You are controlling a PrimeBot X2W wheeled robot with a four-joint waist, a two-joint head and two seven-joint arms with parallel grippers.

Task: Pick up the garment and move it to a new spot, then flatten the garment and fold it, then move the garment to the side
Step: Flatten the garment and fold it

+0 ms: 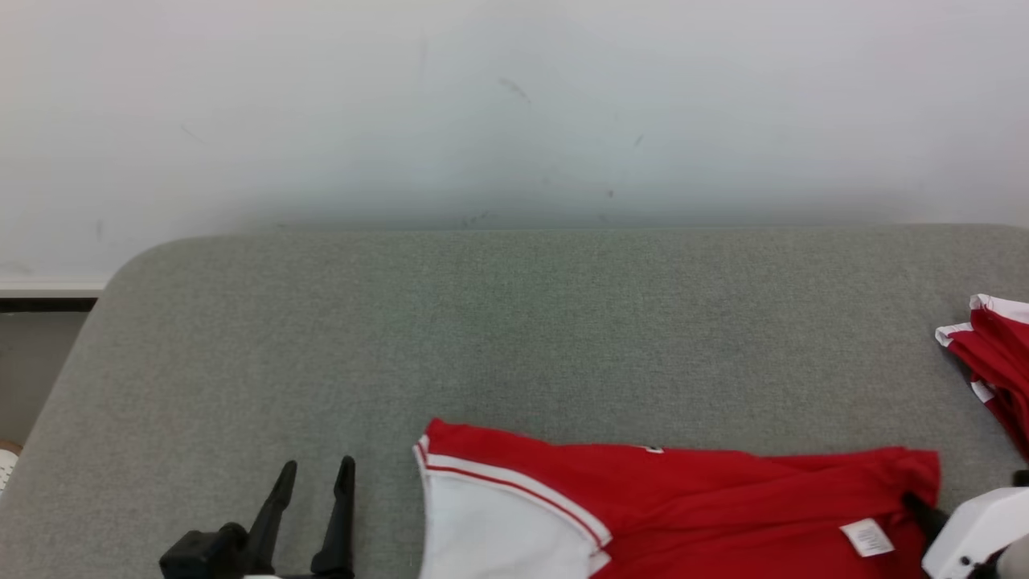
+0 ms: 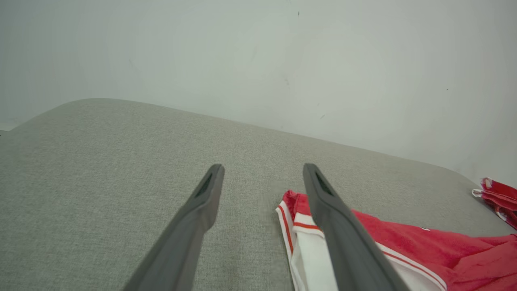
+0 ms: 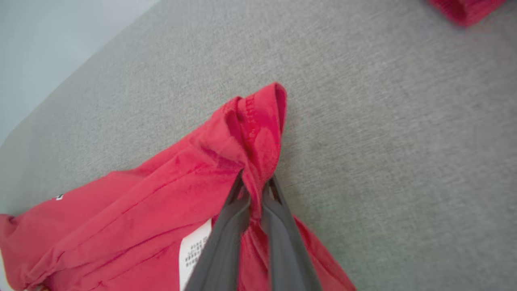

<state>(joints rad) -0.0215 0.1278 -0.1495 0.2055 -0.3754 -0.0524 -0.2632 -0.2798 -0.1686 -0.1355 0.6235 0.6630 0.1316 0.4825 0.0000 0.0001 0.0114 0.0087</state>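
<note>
head: looking down over grey desk (image 1: 514,322) toward wall (image 1: 514,104) | left wrist: facing low across desk | right wrist: looking closely at garment (image 3: 121,210), all three sharing it

The grey table (image 1: 514,322) lies open from nine through twelve to two o'clock up to the wall (image 1: 514,104), while the red garment (image 1: 723,507) blocks five o'clock and another red cloth (image 1: 997,354) crowds three o'clock.

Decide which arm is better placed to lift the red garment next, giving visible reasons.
Right. The right gripper is closed on the red garment's bunched hem corner. The left gripper stands open over bare grey cushion beside the white-trimmed end, holding nothing.
</note>
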